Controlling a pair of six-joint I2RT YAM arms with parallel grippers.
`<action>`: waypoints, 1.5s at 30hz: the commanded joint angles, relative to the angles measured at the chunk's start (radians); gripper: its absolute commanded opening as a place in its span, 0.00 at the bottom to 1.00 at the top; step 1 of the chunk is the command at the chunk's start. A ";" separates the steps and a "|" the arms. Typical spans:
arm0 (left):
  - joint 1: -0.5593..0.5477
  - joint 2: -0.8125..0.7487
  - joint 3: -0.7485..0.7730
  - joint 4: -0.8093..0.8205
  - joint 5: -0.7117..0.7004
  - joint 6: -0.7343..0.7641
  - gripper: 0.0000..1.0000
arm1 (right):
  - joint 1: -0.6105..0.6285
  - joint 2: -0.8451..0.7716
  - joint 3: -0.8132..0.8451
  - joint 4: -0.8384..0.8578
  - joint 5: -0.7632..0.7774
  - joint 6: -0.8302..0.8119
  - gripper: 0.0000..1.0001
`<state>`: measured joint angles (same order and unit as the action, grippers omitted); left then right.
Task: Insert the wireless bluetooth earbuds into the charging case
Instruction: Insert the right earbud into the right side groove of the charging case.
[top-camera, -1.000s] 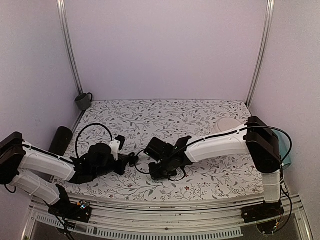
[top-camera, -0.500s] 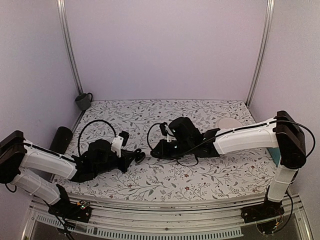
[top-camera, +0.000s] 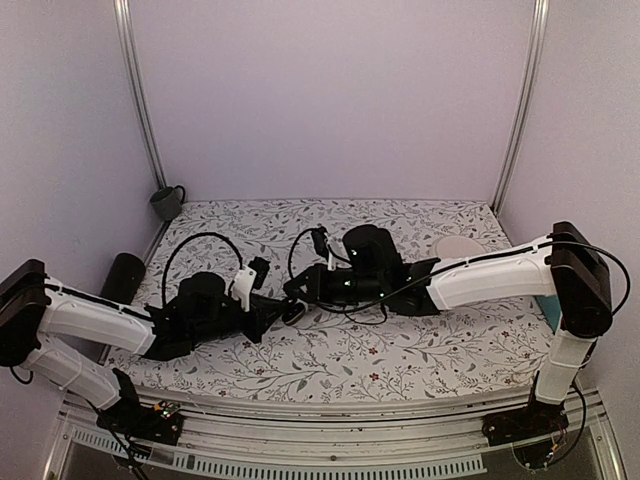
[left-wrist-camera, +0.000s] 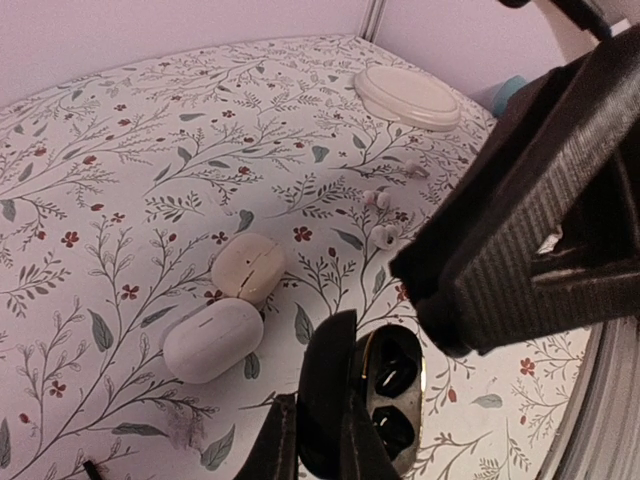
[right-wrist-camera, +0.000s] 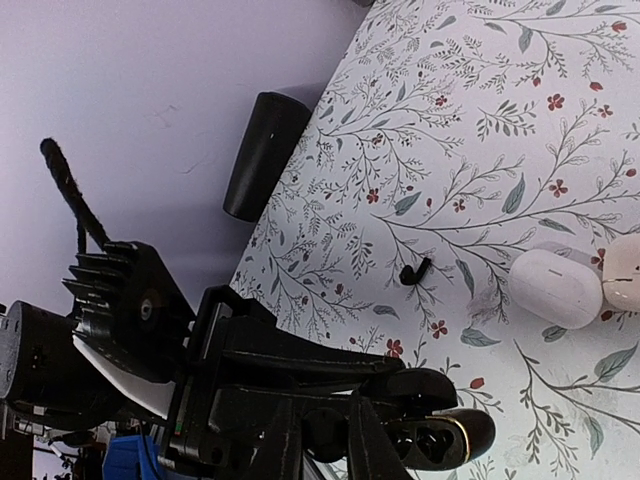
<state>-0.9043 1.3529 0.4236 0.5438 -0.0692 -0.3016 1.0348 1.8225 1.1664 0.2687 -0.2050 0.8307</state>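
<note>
The charging case (left-wrist-camera: 395, 395) is black with a gold rim and hangs open just above the cloth, showing two dark wells. My left gripper (left-wrist-camera: 318, 430) is shut on its raised lid (left-wrist-camera: 330, 370). From above, the case (top-camera: 292, 311) sits between both grippers. My right gripper (right-wrist-camera: 322, 425) hovers right beside the case (right-wrist-camera: 445, 437), shut on a small dark round piece that looks like an earbud (right-wrist-camera: 322, 435). A small black hooked piece (right-wrist-camera: 414, 271) lies on the cloth beyond. I cannot tell whether the wells are filled.
Two white oval cases (left-wrist-camera: 213, 340) (left-wrist-camera: 248, 268) lie just beyond the black case, with small white earbuds (left-wrist-camera: 385, 235) further off. A white round dish (top-camera: 458, 247) sits back right. A black cylinder (top-camera: 122, 278) lies at the left edge and a dark mug (top-camera: 166, 203) stands back left.
My right gripper rose from the front middle of the table and swung left, closing in on the left gripper. The left gripper edged right with the open case.
</note>
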 joint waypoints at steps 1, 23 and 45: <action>-0.012 -0.033 0.023 0.013 0.045 0.014 0.00 | -0.002 -0.013 -0.033 0.085 -0.010 0.002 0.11; -0.012 -0.109 0.047 -0.022 0.125 -0.004 0.00 | 0.001 -0.071 -0.175 0.274 0.026 0.010 0.11; -0.013 -0.152 0.058 -0.039 0.159 -0.011 0.00 | -0.002 -0.077 -0.241 0.383 0.022 0.023 0.11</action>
<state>-0.9062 1.2320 0.4427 0.4850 0.0719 -0.3069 1.0374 1.7607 0.9482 0.6262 -0.1852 0.8490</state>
